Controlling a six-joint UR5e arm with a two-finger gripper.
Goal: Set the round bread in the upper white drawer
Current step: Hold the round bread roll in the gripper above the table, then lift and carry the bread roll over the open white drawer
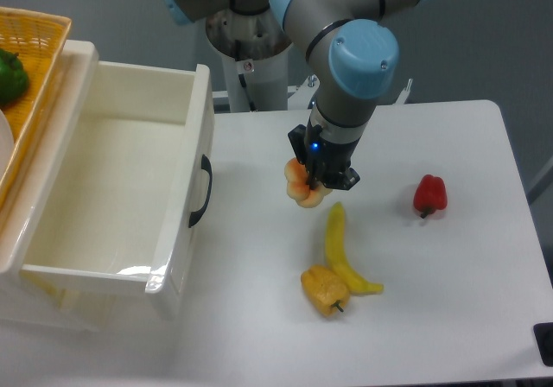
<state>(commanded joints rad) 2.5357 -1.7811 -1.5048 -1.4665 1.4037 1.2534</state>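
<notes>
The round bread (pixel 304 187) is a small peach-orange lobed bun, partly hidden under my gripper (pixel 317 182), which is shut on it high above the white table, right of the drawer. The upper white drawer (pixel 177 231) stands pulled open at the left, with deep glossy walls and a black curved handle (pixel 202 192) on its front. Its inside looks empty. The gripper is a short way to the right of the handle.
A yellow banana (pixel 339 249) and a yellow-orange bell pepper (pixel 324 290) lie just in front of the gripper. A red bell pepper (pixel 429 194) lies to the right. A wicker basket (pixel 34 76) with a green pepper (pixel 10 74) sits at the upper left.
</notes>
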